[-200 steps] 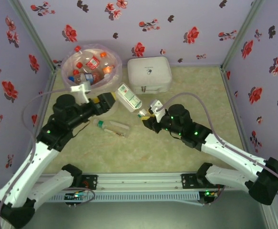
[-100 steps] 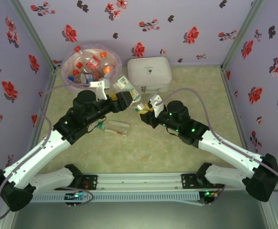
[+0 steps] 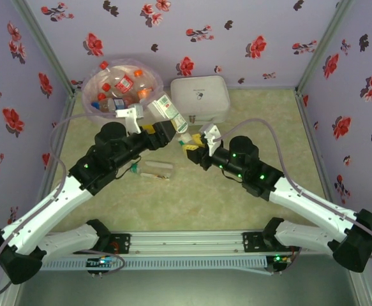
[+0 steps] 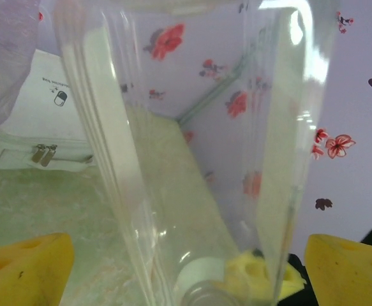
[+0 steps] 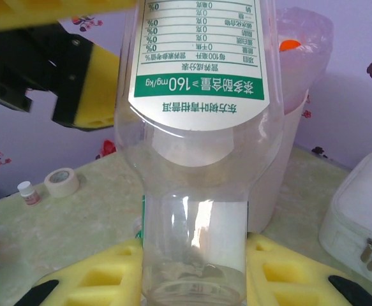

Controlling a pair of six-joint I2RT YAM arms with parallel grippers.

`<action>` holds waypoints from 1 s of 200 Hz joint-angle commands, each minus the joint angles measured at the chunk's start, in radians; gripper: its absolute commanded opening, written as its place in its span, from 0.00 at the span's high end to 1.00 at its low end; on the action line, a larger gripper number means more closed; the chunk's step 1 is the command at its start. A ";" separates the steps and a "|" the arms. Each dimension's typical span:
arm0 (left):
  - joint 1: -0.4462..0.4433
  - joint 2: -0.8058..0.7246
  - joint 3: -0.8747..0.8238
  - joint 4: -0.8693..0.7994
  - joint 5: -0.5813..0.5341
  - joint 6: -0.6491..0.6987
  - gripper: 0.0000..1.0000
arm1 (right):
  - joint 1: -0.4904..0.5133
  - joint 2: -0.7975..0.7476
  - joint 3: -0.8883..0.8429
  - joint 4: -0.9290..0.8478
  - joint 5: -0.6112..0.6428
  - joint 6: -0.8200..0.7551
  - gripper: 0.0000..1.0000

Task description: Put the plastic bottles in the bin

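Note:
A clear plastic bottle [image 3: 170,115] with a green-and-white label hangs tilted in the air just right of the bin [image 3: 91,105]. My right gripper [image 3: 189,144] is shut on its neck end; in the right wrist view the yellow pads [image 5: 96,277] press the clear neck [image 5: 193,242] from both sides. My left gripper [image 3: 162,131] stands open around the bottle's body [image 4: 192,159], with a gap to each pad [image 4: 348,268]. A second clear bottle [image 3: 152,169] lies on the table under the left arm. The cream-white bin, lined with a pinkish bag [image 5: 304,57], holds several bottles.
A flat white zip case [image 3: 200,100] sits right of the bin at the back wall, seen also as the case [image 4: 39,121] in the left wrist view. A tape roll [image 5: 61,182] and a tiny bottle [image 5: 26,190] lie on the table beyond. Floral walls close three sides.
My left gripper shifted a little sideways to the bottle and now brackets its body. The right gripper carried the bottle a little up and toward the bin.

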 commanded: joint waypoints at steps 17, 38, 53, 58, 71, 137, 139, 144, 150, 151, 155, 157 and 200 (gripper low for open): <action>-0.012 0.017 0.013 0.101 -0.011 -0.018 0.21 | 0.017 0.026 0.025 0.064 -0.015 0.002 0.82; -0.012 0.022 0.018 0.105 -0.016 -0.016 0.32 | 0.017 0.048 0.024 0.073 -0.018 0.000 0.82; -0.012 0.024 0.019 0.106 -0.018 -0.014 0.40 | 0.017 0.063 0.028 0.083 -0.024 -0.001 0.82; -0.012 0.024 0.020 0.104 -0.019 -0.012 0.43 | 0.016 0.068 0.030 0.085 -0.027 -0.001 0.82; -0.012 0.021 0.026 0.098 -0.031 -0.007 0.47 | 0.017 0.076 0.037 0.087 -0.032 -0.001 0.79; 0.135 0.001 0.212 -0.041 -0.066 0.115 0.56 | 0.017 0.030 0.031 0.029 0.054 -0.069 0.01; 0.145 0.000 0.217 -0.044 -0.066 0.119 0.56 | 0.016 0.028 0.029 0.025 0.056 -0.069 0.01; 0.174 -0.001 0.242 -0.058 -0.063 0.124 0.57 | 0.016 0.022 0.024 0.015 0.060 -0.070 0.01; 0.211 -0.002 0.267 -0.070 -0.055 0.127 0.58 | 0.017 0.014 0.014 0.008 0.067 -0.070 0.01; 0.218 0.000 0.271 -0.073 -0.053 0.128 0.58 | 0.016 0.013 0.012 0.007 0.069 -0.070 0.01; 0.244 0.001 0.288 -0.081 -0.043 0.131 0.59 | 0.016 0.006 0.004 0.003 0.072 -0.069 0.00; 0.259 0.002 0.295 -0.085 -0.038 0.132 0.59 | 0.016 0.003 0.000 0.001 0.077 -0.069 0.01; 0.548 0.107 0.470 -0.216 0.052 0.135 0.60 | 0.017 -0.062 -0.065 -0.051 0.127 -0.062 0.01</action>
